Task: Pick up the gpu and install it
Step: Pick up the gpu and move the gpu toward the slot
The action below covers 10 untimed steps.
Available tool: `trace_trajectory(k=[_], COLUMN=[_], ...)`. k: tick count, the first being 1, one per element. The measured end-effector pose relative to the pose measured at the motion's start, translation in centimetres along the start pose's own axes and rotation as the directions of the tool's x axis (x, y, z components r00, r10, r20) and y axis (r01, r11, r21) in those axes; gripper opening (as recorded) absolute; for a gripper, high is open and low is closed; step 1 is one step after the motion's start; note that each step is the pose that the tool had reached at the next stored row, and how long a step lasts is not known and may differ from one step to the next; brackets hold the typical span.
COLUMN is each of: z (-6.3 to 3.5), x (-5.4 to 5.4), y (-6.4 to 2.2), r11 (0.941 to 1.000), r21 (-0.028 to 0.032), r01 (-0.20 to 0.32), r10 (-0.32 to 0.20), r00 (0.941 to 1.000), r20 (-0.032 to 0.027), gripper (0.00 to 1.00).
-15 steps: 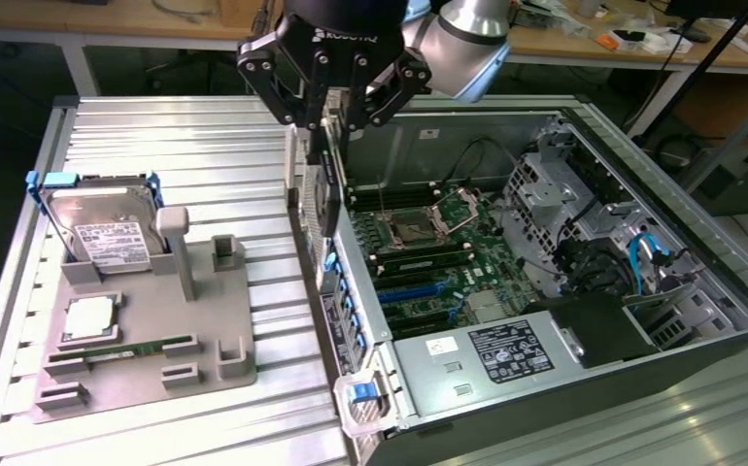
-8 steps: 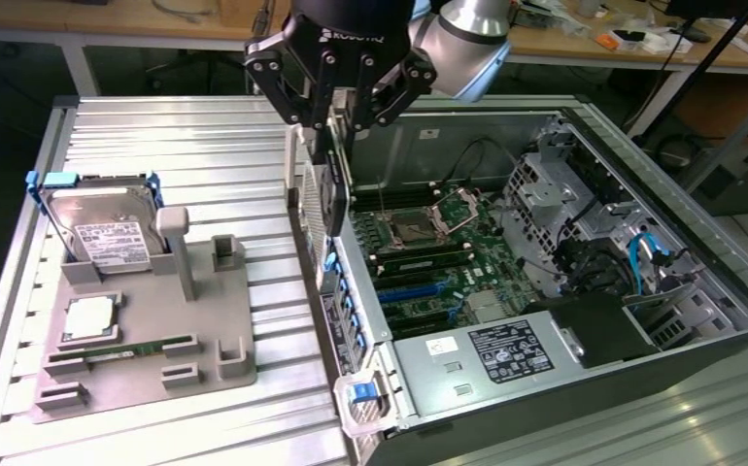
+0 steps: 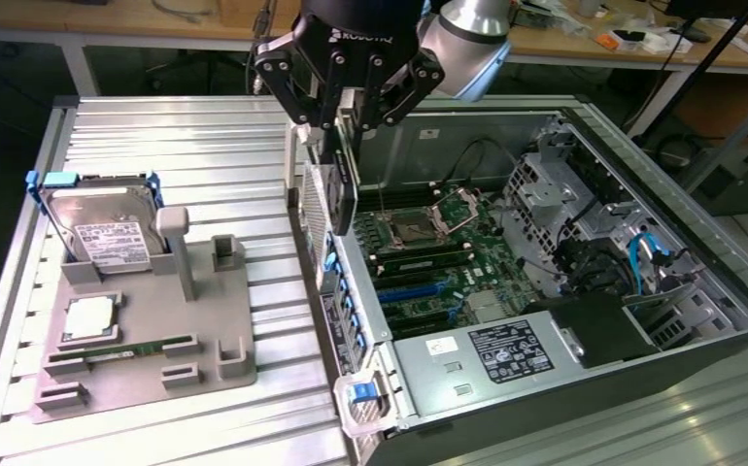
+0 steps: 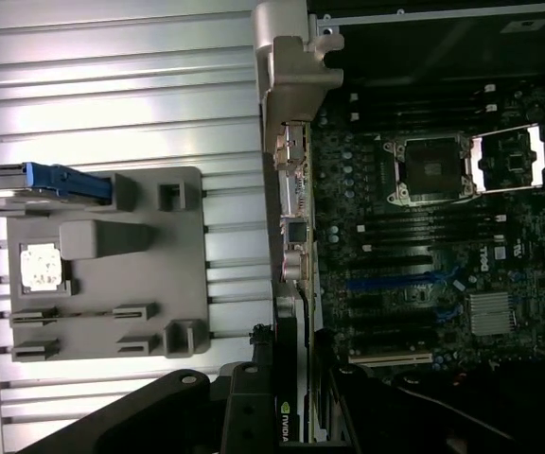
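The gpu (image 3: 338, 199) hangs on edge, a thin dark card with its length pointing down, above the left wall of the open computer case (image 3: 685, 243). My gripper (image 3: 338, 124) is shut on the card's upper edge, a black finger on each side. The card's lower end is level with the case's rear edge, beside the motherboard (image 3: 432, 243). In the wrist view the gpu (image 4: 290, 416) shows edge-on with an NVIDIA mark, between my dark fingers (image 4: 173, 409), over the line where the case rim meets the motherboard (image 4: 424, 246).
A grey fixture tray (image 3: 206, 320) lies on the slatted metal table at the exterior view's left. It carries a silver hard drive (image 3: 105, 231), a processor chip (image 3: 89, 316) and a memory stick (image 3: 128, 349). The case holds a power supply (image 3: 510, 351), drive cages and cables.
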<state>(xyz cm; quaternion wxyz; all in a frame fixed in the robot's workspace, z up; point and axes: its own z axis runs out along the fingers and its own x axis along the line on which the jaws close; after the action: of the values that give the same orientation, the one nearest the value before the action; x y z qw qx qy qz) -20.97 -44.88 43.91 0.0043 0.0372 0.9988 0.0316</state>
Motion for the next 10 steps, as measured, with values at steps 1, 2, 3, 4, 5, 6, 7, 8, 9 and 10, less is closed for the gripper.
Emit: trace_trajectory(k=[1,2,3,4,5,6,7,8,9,10], z=[0.0,0.0,0.0,0.01,0.01,0.01,0.01,0.01,0.01,0.01], x=[-0.07,-0.14,-0.28,-0.37,-0.44,-0.51,-0.56,-0.62,-0.65,-0.68], y=[0.0,0.01,0.02,0.03,0.03,0.04,0.04,0.04,0.04,0.05], r11=[1.0,1.0,1.0,1.0,1.0,1.0,1.0,1.0,1.0,1.0], r21=[-0.0001,0.0,0.0,-0.0001,-0.0001,0.0,0.0,0.0,0.0,0.0], r01=[0.0,0.0,0.0,0.0,0.0,0.0,0.0,0.0,0.0,0.0], r10=[0.0,0.0,0.0,0.0,0.0,0.0,0.0,0.0,0.0,0.0], r00=[1.0,1.0,1.0,1.0,1.0,1.0,1.0,1.0,1.0,1.0], r20=[0.0,0.0,0.0,0.0001,0.0001,0.0001,0.0,0.0,0.0,0.0], gripper=[0.27,0.27,0.27,0.27,0.27,0.27,0.27,0.27,0.27,0.27])
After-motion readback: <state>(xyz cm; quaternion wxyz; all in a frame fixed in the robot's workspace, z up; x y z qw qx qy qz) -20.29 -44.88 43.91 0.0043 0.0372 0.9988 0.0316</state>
